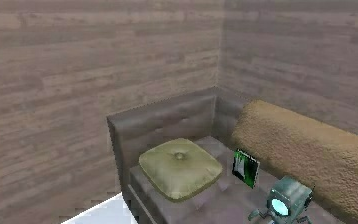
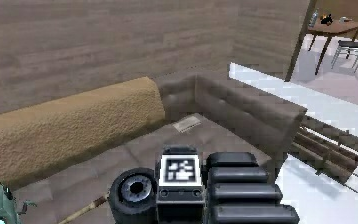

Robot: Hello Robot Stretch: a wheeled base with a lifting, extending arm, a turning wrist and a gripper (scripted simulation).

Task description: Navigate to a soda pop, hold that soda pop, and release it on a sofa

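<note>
Though gripper (image 2: 135, 196) shows against sofa (image 2: 227, 105) seat, cannot tell whether it holds soda pop. Small flat light-grey object lies on grey seat straight out beyond gripper; olive cushion (image 1: 181, 166) sits in sofa corner ahead.

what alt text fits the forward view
A grey sofa sits in a corner of wood-panelled walls, with an olive square cushion on its seat. Right of it are a small green-and-black object and a teal gadget, by a tan backrest.

Sofa (image 1: 167, 125) cut by bottom edge, teal gadget (image 1: 284, 203) partly cropped, small flat thing (image 2: 187, 123) on seat unidentifiable
</note>
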